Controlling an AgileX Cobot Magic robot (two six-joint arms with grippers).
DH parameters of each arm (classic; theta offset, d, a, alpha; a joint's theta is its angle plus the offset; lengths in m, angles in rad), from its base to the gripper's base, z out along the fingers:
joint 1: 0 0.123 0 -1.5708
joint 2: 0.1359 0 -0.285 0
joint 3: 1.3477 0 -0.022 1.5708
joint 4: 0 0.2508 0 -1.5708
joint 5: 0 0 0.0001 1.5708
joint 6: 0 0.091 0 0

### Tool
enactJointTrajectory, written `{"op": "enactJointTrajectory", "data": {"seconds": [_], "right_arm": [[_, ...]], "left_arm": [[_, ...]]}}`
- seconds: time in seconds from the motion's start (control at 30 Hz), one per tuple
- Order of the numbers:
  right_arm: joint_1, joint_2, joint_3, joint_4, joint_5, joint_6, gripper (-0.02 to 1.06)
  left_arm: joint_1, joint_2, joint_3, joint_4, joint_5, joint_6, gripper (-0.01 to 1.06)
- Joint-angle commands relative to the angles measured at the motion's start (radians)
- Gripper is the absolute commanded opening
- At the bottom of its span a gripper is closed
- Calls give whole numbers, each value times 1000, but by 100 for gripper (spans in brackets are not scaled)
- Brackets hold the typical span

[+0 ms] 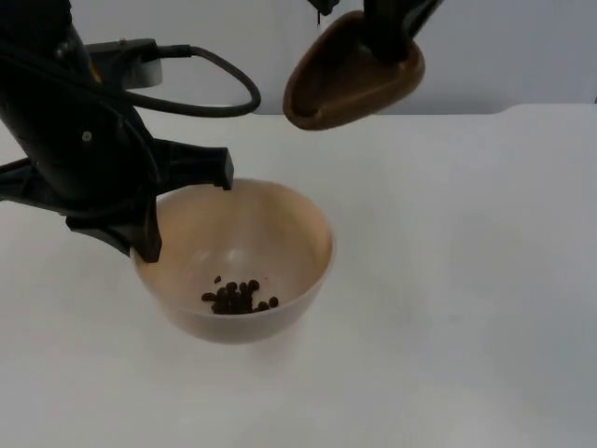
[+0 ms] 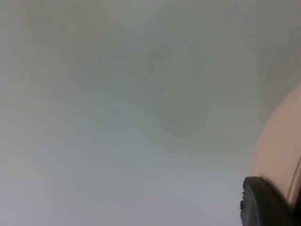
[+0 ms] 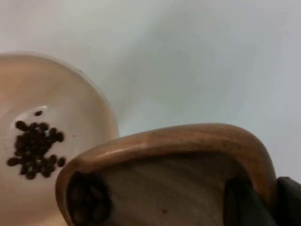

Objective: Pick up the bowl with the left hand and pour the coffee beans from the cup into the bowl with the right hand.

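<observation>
Coffee beans (image 1: 238,299) lie in a small heap at the bottom of the cream bowl (image 1: 280,233), on the white table (image 1: 466,280). At the bowl's left rim, the left gripper (image 1: 182,201) is clamped across the wall. Behind, toward the far edge, the right gripper (image 1: 387,42) pinches the raised, tipped brown cup (image 1: 350,79), probably almost empty. Both look rigid and light; rims offer the surest hold.

The left gripper (image 1: 182,210) is clamped on the rim of the bowl (image 1: 280,243), one finger inside and one outside, while the right gripper (image 1: 387,37) holds the tilted cup (image 1: 340,89) near the table's far edge.
</observation>
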Motion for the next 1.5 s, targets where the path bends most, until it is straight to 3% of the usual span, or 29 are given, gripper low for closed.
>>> {"op": "enactJointTrajectory", "data": {"seconds": [0.0,0.1,0.8,1.03,1.23,1.47], "right_arm": [[-27,-13,-9,68,-13,-34,0],[-54,-13,-9,116,-14,-44,0],[-139,-13,26,142,-52,-52,0],[-195,-13,196,175,-176,-52,0],[-237,-13,362,206,-329,-34,0],[-289,-13,510,265,-490,-34,0]], "left_arm": [[4,-2,-2,-13,-10,-4,0],[4,-2,-2,-13,-10,-4,0],[4,-2,-2,42,-44,3,0],[4,-2,0,44,-52,1,0],[4,-2,56,46,-155,-1,0],[4,1,58,40,-207,-61,0]]}}
